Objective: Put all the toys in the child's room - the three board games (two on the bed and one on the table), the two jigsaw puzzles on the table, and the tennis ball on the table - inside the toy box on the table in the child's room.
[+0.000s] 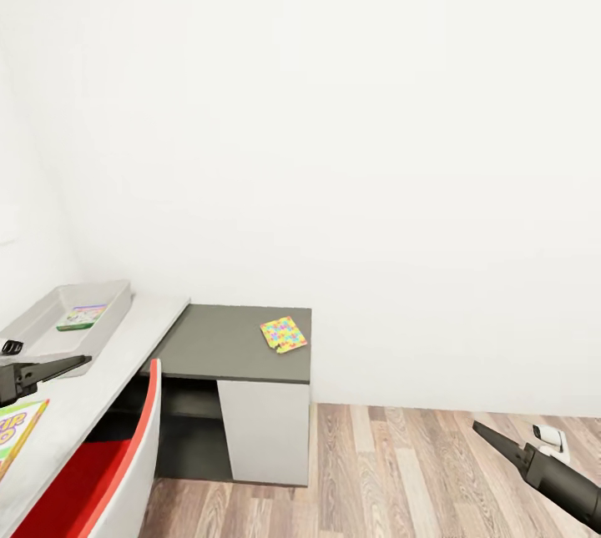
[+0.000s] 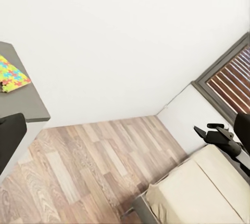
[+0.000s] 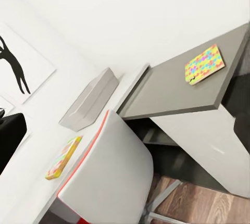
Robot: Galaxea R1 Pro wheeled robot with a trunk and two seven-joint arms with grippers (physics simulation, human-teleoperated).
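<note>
On the lower dark-grey side desk [image 1: 238,342] against the white wall lies the multicoloured jigsaw puzzle [image 1: 284,334], flat and near the desk's right edge, well apart from the toy box [image 1: 117,300] that sits at the far end of the pale tabletop [image 1: 108,379]. Inside the toy box one green-edged board game [image 1: 81,317] already rests flat, and another colourful game box [image 1: 17,434] lies on the tabletop's near end, beside the red-and-white chair [image 1: 125,463] tucked against it. Neither gripper carries anything that I can see: the left gripper [image 1: 58,369] hangs over the tabletop just in front of the toy box, its dark fingers looking close together, though how far they stand apart I cannot tell; the right gripper [image 1: 492,438] is low over the wood floor [image 1: 401,471], only one pointed finger visible, so its state is also unclear. The left wrist view catches a corner of the beige bed [image 2: 203,193]. By my judgement the step in hand is collecting the puzzle from the side desk; the next move calls for bringing an arm over it and working a finger under the thin square, which offers little edge to grip.
</note>
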